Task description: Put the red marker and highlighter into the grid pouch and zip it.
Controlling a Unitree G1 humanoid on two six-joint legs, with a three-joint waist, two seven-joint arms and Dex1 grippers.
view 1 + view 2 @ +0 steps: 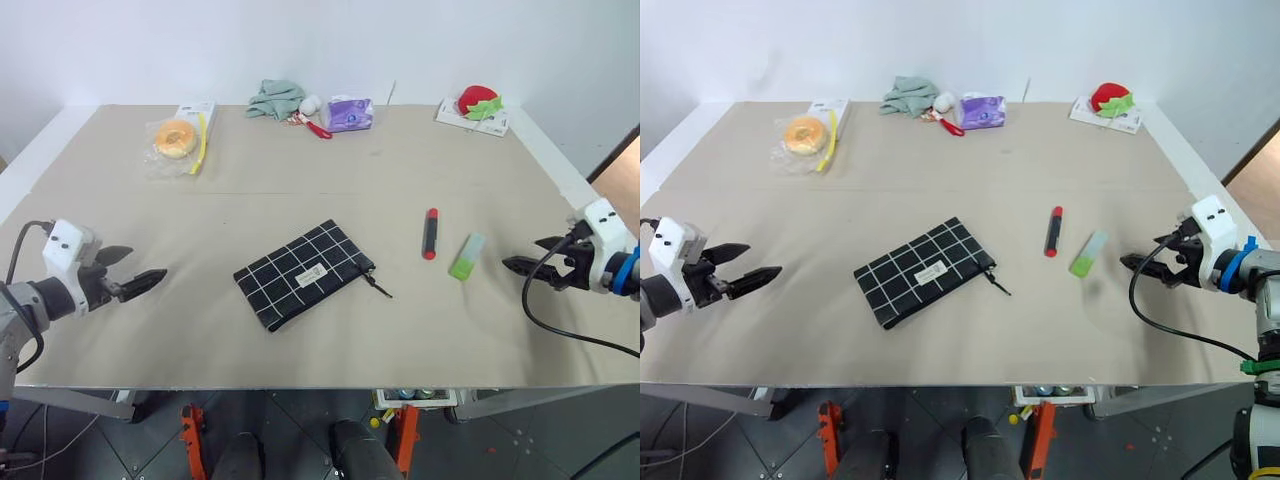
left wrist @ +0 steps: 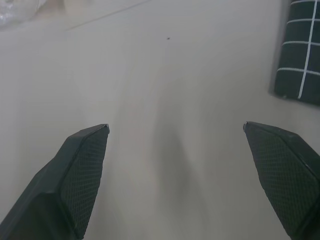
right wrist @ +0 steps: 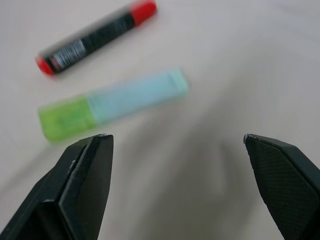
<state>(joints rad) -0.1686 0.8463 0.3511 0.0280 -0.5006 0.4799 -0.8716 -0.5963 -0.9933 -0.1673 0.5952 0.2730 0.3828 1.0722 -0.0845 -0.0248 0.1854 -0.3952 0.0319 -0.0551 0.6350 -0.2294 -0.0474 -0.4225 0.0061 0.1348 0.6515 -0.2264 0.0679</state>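
The grid pouch (image 1: 303,273) lies flat at centre frame with its zipper looking closed, so I risk shoving it around if one gripper tugs the pull unsteadied. Right of centre, the red marker (image 1: 430,233) and the highlighter (image 1: 467,256) could roll from a glancing pinch. My left gripper (image 1: 128,272) and right gripper (image 1: 530,262) both hang released and empty at the frame edges.

My right wrist view is blurring the red marker (image 3: 95,37) and highlighter (image 3: 112,104); the grid pouch (image 2: 301,55) is running off my left wrist view's edge.
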